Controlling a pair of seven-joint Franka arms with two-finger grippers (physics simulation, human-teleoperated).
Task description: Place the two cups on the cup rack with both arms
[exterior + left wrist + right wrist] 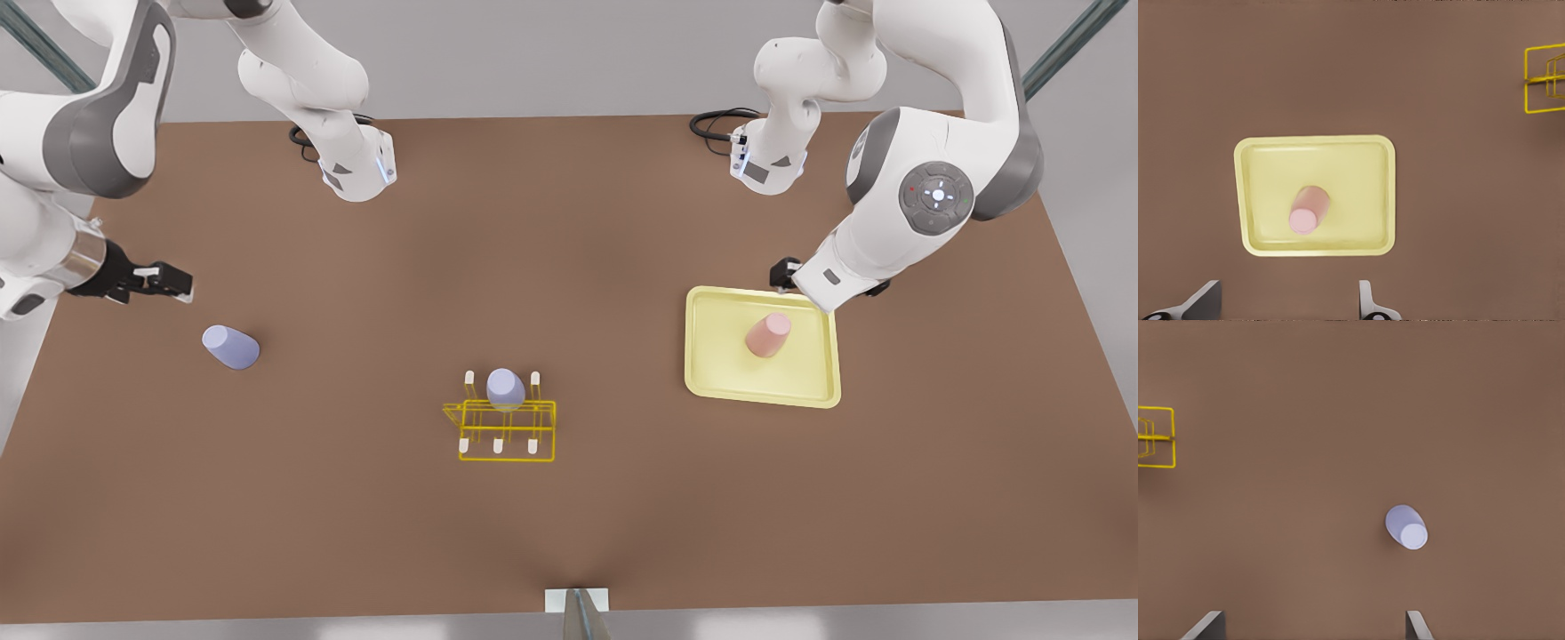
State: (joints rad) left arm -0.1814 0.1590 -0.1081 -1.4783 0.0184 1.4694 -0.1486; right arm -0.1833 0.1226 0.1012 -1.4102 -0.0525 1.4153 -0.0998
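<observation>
A lavender-blue cup point(231, 347) point(1407, 527) stands upside down on the brown table at the front view's left. My right gripper point(173, 283) point(1313, 628) hovers open just beyond it, apart from it. A salmon-pink cup point(768, 335) point(1309, 209) sits upside down on a pale-yellow tray point(711, 373) point(1358, 160). Over the tray's far edge my left gripper point(1285, 307) hangs open, largely hidden under its own arm in the front view. The yellow wire cup rack point(507, 431) point(1545, 80) point(1157, 437) stands mid-table, and a second lavender cup point(505, 388) rests upside down on its back row.
Both arm bases with black cables point(720, 120) stand at the table's far edge. A small grey bracket point(578, 604) sits at the near edge. Bare brown table lies between the rack and each loose cup.
</observation>
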